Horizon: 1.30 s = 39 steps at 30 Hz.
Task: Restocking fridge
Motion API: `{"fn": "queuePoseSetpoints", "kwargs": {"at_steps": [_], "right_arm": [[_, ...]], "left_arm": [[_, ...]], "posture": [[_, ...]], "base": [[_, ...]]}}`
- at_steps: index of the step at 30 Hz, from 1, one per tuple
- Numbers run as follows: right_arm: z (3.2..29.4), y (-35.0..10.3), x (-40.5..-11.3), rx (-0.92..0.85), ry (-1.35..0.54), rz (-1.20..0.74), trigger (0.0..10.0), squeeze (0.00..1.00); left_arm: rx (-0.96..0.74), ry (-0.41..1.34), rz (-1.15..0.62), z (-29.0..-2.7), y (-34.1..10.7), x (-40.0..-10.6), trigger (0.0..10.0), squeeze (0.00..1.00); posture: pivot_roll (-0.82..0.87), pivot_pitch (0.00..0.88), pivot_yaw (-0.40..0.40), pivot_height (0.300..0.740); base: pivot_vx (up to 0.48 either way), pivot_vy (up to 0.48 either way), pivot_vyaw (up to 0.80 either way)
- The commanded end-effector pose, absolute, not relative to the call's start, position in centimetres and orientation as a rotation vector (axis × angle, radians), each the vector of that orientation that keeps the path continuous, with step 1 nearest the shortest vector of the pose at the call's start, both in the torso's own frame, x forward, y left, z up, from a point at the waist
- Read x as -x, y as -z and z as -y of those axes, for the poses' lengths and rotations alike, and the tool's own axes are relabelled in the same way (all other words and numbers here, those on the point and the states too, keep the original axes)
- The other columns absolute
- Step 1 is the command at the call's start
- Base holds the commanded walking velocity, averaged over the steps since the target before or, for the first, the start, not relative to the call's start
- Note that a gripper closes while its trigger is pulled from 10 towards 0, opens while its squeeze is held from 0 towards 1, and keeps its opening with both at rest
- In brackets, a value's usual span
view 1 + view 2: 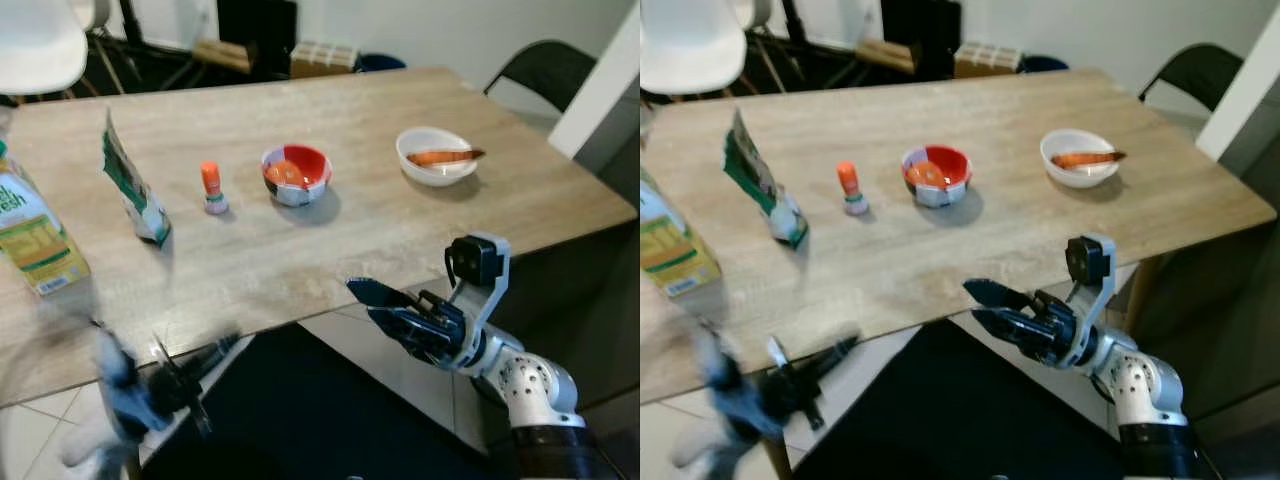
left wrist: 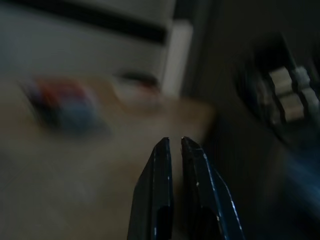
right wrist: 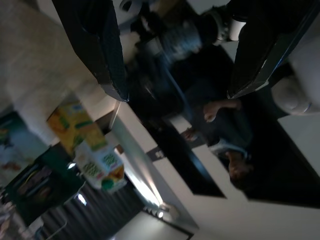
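On the wooden table [image 1: 400,230] a yellow-green juice carton [image 1: 30,235] stands at the far left, with a green and white bag [image 1: 135,190] beside it. A small orange-capped bottle [image 1: 211,187], a red and white bowl [image 1: 296,173] and a white bowl holding a carrot [image 1: 436,155] follow to the right. My right gripper [image 1: 362,300] hangs open higher than the table's front edge, holding nothing. My left gripper [image 1: 205,360] is blurred at the lower left, higher than the edge; its fingers [image 2: 162,165] lie almost together with nothing between them. The carton [image 3: 90,145] also appears in the right wrist view.
A white chair [image 1: 35,45] stands behind the table's far left corner and a black chair [image 1: 545,65] at the far right. A white panel [image 1: 600,80] rises at the right edge. Dark floor lies under me.
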State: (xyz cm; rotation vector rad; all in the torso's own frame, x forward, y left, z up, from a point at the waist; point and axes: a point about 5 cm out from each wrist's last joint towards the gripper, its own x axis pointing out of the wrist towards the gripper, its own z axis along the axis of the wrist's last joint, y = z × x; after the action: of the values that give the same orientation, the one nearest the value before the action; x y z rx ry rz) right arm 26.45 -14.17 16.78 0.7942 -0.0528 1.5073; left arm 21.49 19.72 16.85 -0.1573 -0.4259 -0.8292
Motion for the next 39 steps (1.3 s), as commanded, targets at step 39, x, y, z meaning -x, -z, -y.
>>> {"fn": "queuePoseSetpoints", "kwargs": {"at_steps": [39], "right_arm": [[9.9, -17.0, -35.2, -0.312, -0.81, 0.13, 10.0, 0.0]], "left_arm": [[-0.327, -0.079, 0.276, -19.5, -24.6, -31.4, 10.0, 0.0]], "posture": [[-0.01, 0.129, -0.056, 0.74]], "base": [[0.0, 0.0, 0.0]]}}
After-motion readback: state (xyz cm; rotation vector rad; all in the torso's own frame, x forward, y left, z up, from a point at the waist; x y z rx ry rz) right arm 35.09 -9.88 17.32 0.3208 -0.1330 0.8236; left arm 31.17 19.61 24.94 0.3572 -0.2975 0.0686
